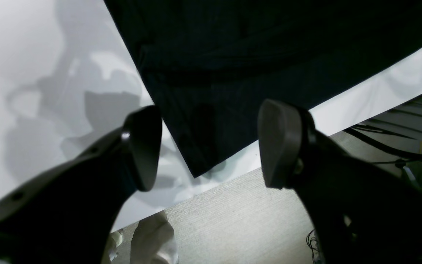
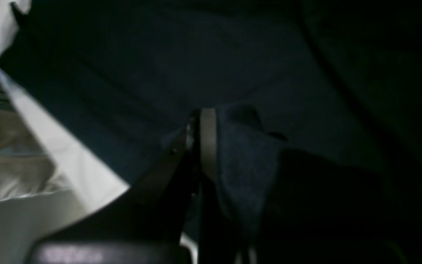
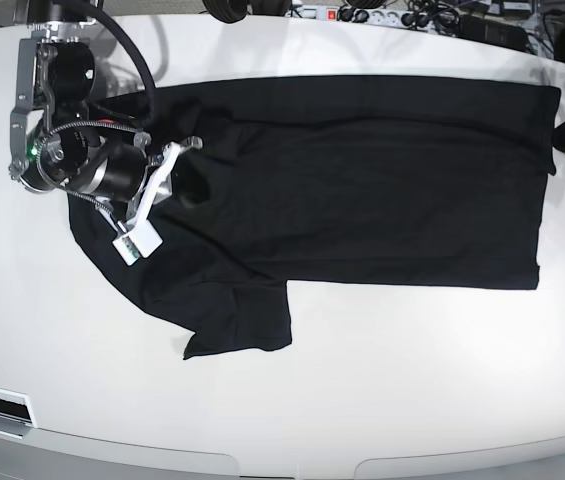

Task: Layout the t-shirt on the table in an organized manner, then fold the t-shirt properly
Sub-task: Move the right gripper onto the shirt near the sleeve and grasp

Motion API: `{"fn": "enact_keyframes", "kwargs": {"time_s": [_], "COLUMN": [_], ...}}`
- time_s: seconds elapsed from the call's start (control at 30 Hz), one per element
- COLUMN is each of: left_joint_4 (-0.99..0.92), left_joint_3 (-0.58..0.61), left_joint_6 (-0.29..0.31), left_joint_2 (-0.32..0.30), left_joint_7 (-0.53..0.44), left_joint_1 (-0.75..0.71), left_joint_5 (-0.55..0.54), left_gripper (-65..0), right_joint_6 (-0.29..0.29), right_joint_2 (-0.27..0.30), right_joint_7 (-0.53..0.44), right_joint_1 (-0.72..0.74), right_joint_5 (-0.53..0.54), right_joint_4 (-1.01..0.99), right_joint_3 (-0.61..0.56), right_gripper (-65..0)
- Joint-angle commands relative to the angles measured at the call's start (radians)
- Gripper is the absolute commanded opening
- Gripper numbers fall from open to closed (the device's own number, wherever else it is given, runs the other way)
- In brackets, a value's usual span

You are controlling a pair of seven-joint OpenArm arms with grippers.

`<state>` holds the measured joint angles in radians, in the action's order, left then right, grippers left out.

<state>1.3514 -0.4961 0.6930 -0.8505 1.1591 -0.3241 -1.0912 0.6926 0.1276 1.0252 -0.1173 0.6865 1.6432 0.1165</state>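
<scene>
**Shirt spread, folding begun**

The t-shirt (image 3: 362, 180) is laid nearly flat across the counter (image 3: 382, 400), hem toward the left arm, collar end under the right arm. One sleeve is spread out at the near side; the collar area is bunched. A tuck of cloth is pinched in the closed jaws of the right gripper (image 2: 202, 139) (a final smoothing, probably). The left gripper (image 1: 209, 146) is held wide over the hem corner, empty. One fold is made. The counter is glossy white; grey carpet and cables (image 1: 387, 146) are seen beyond its edge.
</scene>
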Motion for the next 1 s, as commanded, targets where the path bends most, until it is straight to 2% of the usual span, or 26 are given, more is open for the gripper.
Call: {"fn": "enact_keyframes", "kwargs": {"time_s": [0.0,0.03,0.1,0.13,0.17,0.23,0.27,0.33,0.43,0.53,0.6,0.67,0.73,0.8,0.83,0.97], "left_joint_4": [0.009,0.009,0.009,0.009,0.009,0.009,0.009,0.009,0.008,0.009,0.009,0.008,0.008,0.008,0.008,0.008], "left_joint_3": [-0.011,-0.011,-0.011,-0.011,-0.011,-0.011,-0.011,-0.011,-0.011,-0.011,-0.011,-0.011,-0.011,-0.011,-0.011,-0.011], "left_joint_6": [0.005,0.005,0.005,0.005,0.005,0.005,0.005,0.005,0.005,0.005,0.005,0.005,0.005,0.005,0.005,0.005], "left_joint_2": [-0.032,-0.032,-0.032,-0.032,-0.033,-0.033,-0.032,-0.033,-0.033,-0.033,-0.033,-0.033,-0.033,-0.033,-0.033,-0.033], "left_joint_7": [-0.008,-0.007,-0.007,-0.007,-0.007,-0.007,-0.007,-0.007,-0.007,-0.007,-0.007,-0.007,-0.007,-0.007,-0.007,-0.007], "left_joint_1": [0.006,0.006,0.005,0.006,0.005,0.005,0.005,0.005,0.005,0.005,0.005,0.005,0.005,0.006,0.006,0.006], "left_joint_5": [-0.014,-0.014,-0.013,-0.013,-0.013,-0.014,-0.014,-0.013,-0.013,-0.012,-0.013,-0.013,-0.013,-0.013,-0.013,-0.013], "left_gripper": [-23.0,-23.0,-23.0,-23.0,-23.0,-23.0,-23.0,-23.0,-23.0,-23.0,-23.0,-24.0,-28.8,-34.2,-35.9,-36.5], "right_joint_6": [0.006,-0.012,-0.121,-0.174,-0.226,-0.294,-0.303,-0.299,-0.257,-0.191,-0.101,0.000,0.006,0.006,0.006,0.006], "right_joint_2": [0.005,0.005,0.005,0.005,0.005,0.000,-0.001,-0.002,-0.002,-0.002,0.001,0.005,0.006,0.006,0.006,0.005], "right_joint_7": [-0.055,-0.093,-0.154,-0.174,-0.182,-0.184,-0.183,-0.171,-0.101,0.008,0.101,0.220,0.329,0.371,0.371,0.367], "right_joint_1": [0.025,0.037,0.070,0.088,0.106,0.148,0.167,0.200,0.243,0.267,0.263,0.243,0.209,0.168,0.151,0.108], "right_joint_5": [0.004,-0.015,-0.064,-0.091,-0.114,-0.140,-0.142,-0.142,-0.141,-0.105,-0.009,0.132,0.278,0.361,0.366,0.361], "right_joint_4": [-0.005,-0.027,-0.064,-0.075,-0.076,-0.076,-0.076,-0.076,-0.074,-0.073,-0.073,-0.073,-0.073,-0.073,-0.073,-0.073], "right_joint_3": [0.002,0.002,0.002,0.002,0.002,0.002,0.002,0.002,0.002,0.002,0.002,0.002,0.002,0.002,0.002,0.002], "right_gripper": [-60.3,-52.0,-33.0,-26.2,-22.6,-21.9,-21.9,-21.9,-22.0,-25.6,-32.6,-47.2,-65.0,-65.0,-65.0,-65.0]}}
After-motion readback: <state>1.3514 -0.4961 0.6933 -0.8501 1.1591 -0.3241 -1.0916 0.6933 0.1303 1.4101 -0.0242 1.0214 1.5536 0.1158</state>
